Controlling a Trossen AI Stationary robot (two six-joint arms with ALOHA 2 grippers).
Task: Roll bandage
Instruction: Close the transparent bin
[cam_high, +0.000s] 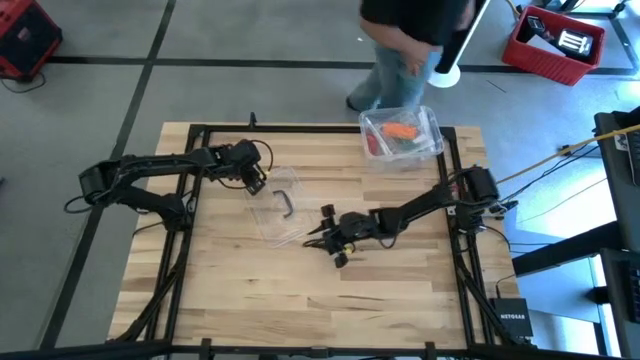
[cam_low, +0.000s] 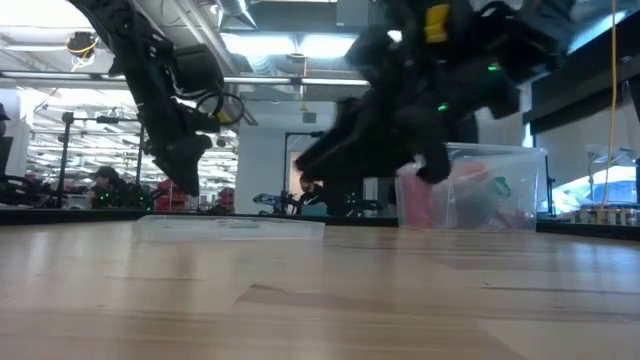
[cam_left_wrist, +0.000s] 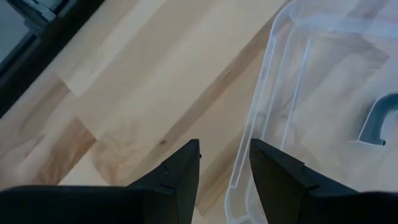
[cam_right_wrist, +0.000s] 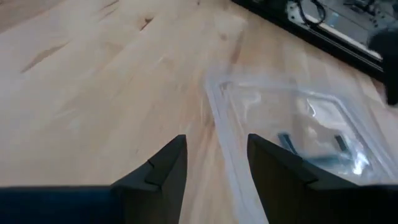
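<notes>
The orange bandage (cam_high: 401, 130) lies inside a clear plastic box (cam_high: 432, 140) at the table's far edge, right of the middle. The box also shows in the low view (cam_low: 500, 190). My left gripper (cam_high: 258, 185) is open and hovers over the far left edge of a flat clear lid (cam_high: 280, 220). In the left wrist view that lid edge (cam_left_wrist: 261, 112) runs between the two fingers of my left gripper (cam_left_wrist: 225, 152). My right gripper (cam_high: 322, 238) is open and hovers by the lid's near right corner (cam_right_wrist: 217, 93). Both are far from the bandage.
The clear lid carries a grey handle (cam_high: 285, 204) and lies flat on the wood at the table's middle. A person (cam_high: 400, 40) stands just beyond the far edge, behind the box. A black frame (cam_high: 190, 160) runs around the table.
</notes>
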